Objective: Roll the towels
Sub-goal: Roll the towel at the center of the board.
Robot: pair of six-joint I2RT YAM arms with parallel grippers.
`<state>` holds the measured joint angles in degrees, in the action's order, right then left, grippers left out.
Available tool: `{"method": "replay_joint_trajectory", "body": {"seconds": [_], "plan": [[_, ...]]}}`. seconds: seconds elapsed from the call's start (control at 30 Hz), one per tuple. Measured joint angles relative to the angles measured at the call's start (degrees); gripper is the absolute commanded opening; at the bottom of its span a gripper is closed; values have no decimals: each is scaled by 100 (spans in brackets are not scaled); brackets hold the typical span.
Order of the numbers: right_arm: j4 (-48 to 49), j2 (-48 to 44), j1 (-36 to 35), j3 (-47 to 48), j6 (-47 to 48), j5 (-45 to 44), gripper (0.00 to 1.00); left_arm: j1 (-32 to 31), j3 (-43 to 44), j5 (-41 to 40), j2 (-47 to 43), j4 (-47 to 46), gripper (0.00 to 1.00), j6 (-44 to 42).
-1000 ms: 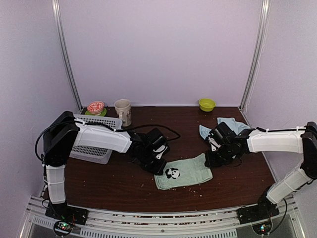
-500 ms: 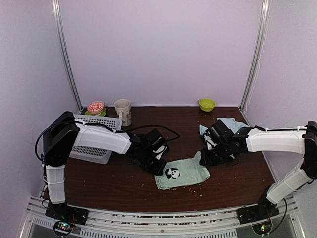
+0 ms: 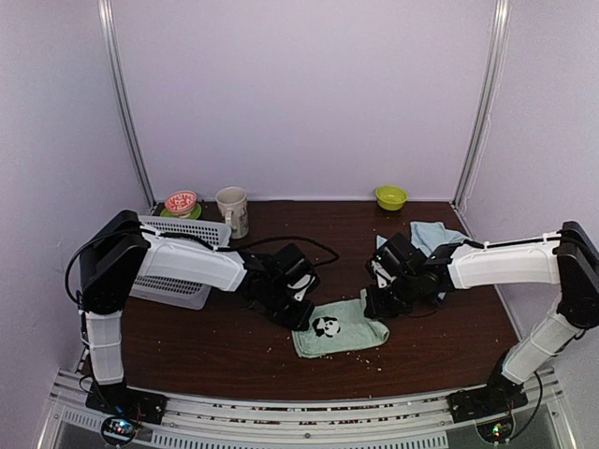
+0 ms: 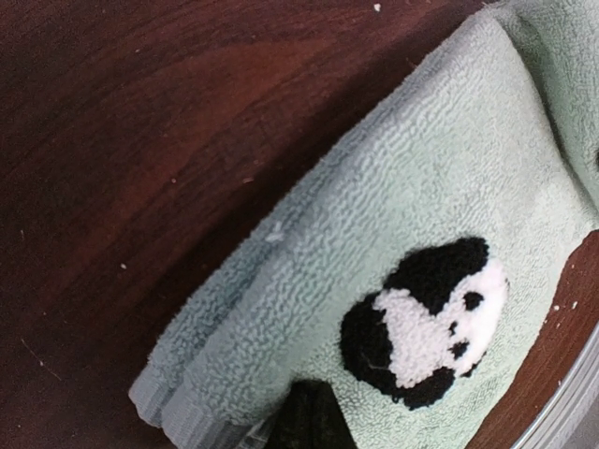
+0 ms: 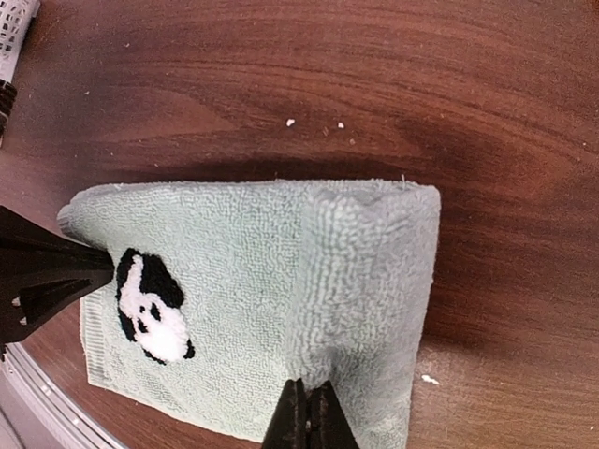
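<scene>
Dark wood tabletop (image 3: 225,346) in a lilac-walled booth: a mint green towel (image 3: 342,329) with a panda patch (image 3: 326,326) lies near front centre, its right end folded over. The right end effector (image 3: 372,307), pinched shut on that fold, hangs from a level forearm reaching left. The left end effector (image 3: 301,321), fully closed, presses the towel's left edge, its arm stretched low. A light blue towel (image 3: 432,234) lies behind the right wrist, and a white basket (image 3: 173,285) sits far left.

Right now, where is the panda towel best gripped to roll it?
The doubled-over end of the panda towel, taken from the right. It already stands thick and raised there, while the left gripper rests on the opposite end.
</scene>
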<state>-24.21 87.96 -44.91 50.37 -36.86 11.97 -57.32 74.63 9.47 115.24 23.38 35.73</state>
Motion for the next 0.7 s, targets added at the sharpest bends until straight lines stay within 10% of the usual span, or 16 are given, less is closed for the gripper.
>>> {"method": "replay_joint_trajectory", "body": {"seconds": [0.47,0.7], "plan": [[466,387,-175,0,-267,282,0,0,-87,-2,-39,-114,0,24],[811,592,-195,-120,-363,461,28,0,-105,-26,-94,-76,11,13]]}}
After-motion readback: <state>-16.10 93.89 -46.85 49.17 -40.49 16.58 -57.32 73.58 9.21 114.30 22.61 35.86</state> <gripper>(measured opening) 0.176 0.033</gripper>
